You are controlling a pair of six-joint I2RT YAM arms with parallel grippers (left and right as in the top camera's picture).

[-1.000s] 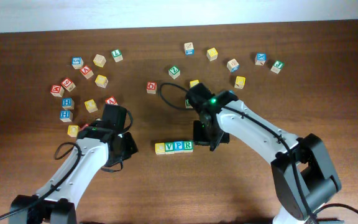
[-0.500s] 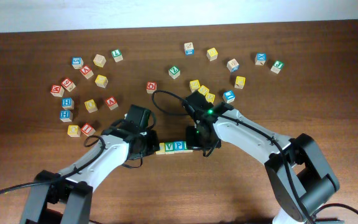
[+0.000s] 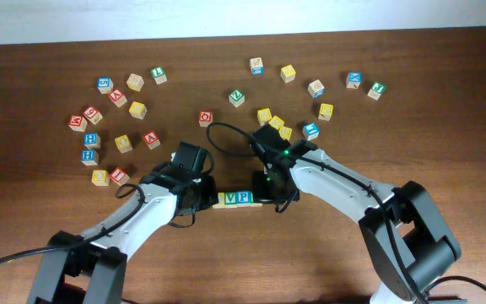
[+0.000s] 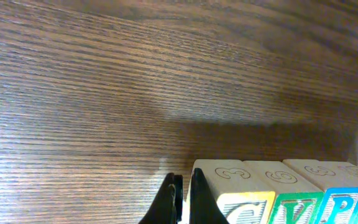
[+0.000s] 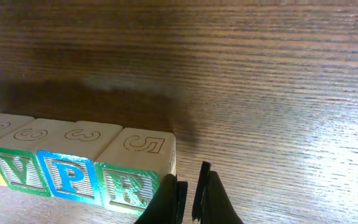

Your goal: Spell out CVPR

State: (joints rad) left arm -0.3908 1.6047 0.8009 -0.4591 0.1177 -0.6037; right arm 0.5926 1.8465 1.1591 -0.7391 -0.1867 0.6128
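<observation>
Four wooden letter blocks lie in one touching row on the brown table, reading C (image 4: pixel 229 196), V (image 4: pixel 294 202), P (image 5: pixel 67 173), R (image 5: pixel 132 177); the row (image 3: pixel 234 199) also shows in the overhead view. My left gripper (image 4: pixel 182 199) is shut and empty, with its fingertips against the C end of the row (image 3: pixel 210 196). My right gripper (image 5: pixel 188 199) is shut to a thin slit and empty, with its fingertips against the R end (image 3: pixel 266 192). Both wrists hide the row's ends from above.
Loose letter blocks are scattered over the far half of the table: one cluster at the left (image 3: pixel 112 127), another at the middle and right (image 3: pixel 298 101). Yellow blocks (image 3: pixel 275 122) sit just behind my right arm. The table's near half holds mostly my arms and the row.
Since one second ago both grippers have moved inward onto the two ends of the row. Over the last half second almost nothing has moved.
</observation>
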